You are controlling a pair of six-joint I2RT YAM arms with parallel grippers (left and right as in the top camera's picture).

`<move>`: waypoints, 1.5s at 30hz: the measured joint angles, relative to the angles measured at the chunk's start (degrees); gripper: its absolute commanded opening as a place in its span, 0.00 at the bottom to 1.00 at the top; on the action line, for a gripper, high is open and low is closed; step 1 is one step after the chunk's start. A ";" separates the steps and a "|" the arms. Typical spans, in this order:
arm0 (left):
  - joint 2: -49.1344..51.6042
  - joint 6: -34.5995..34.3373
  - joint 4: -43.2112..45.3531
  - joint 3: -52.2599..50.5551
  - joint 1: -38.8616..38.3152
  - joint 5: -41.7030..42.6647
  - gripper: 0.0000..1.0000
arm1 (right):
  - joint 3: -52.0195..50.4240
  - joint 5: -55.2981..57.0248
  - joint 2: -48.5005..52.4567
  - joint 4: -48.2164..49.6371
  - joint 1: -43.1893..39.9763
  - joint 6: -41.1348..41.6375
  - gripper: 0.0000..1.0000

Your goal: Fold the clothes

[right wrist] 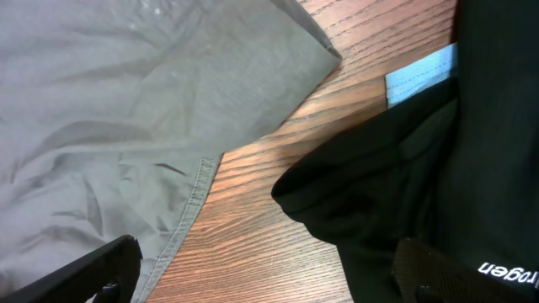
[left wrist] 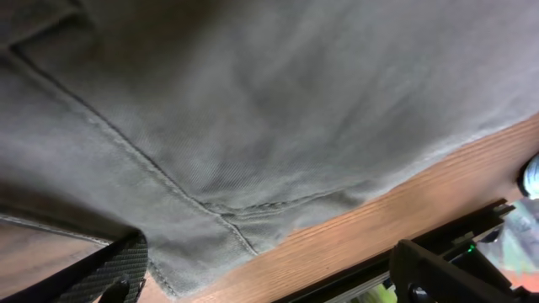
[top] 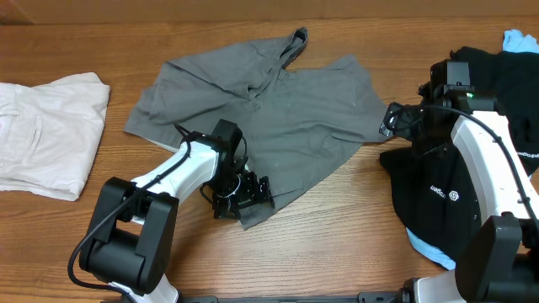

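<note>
Folded cream-white shorts (top: 46, 130) lie at the left edge of the brown, wood-grain table (top: 337, 252). The left gripper (top: 244, 195) sits low at the near edge of the grey shorts (top: 286, 109). Its wrist camera shows its dark fingers (left wrist: 109, 271) spread wide apart, gripping nothing, with stitched twill seams just beyond them. The grey shorts lie spread mid-table, rumpled, with the waistband at the near left side. The right gripper (top: 390, 119) hovers beside their right edge. Its fingers (right wrist: 93, 269) are likewise parted and empty, over bare wood between the grey hem and a black garment (top: 429, 202). That smooth black cloth is heaped at the right and carries a small white logo. In the right wrist view, white lettering on it ends in "ogen" (right wrist: 508, 271). A light-blue garment (top: 520, 39) peeks out at the far right corner.
</note>
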 measured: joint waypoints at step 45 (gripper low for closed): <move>0.00 1.05 -11.45 -1.77 42.38 -27.63 0.04 | -0.09 -3.78 0.00 -2.36 0.55 -3.04 0.90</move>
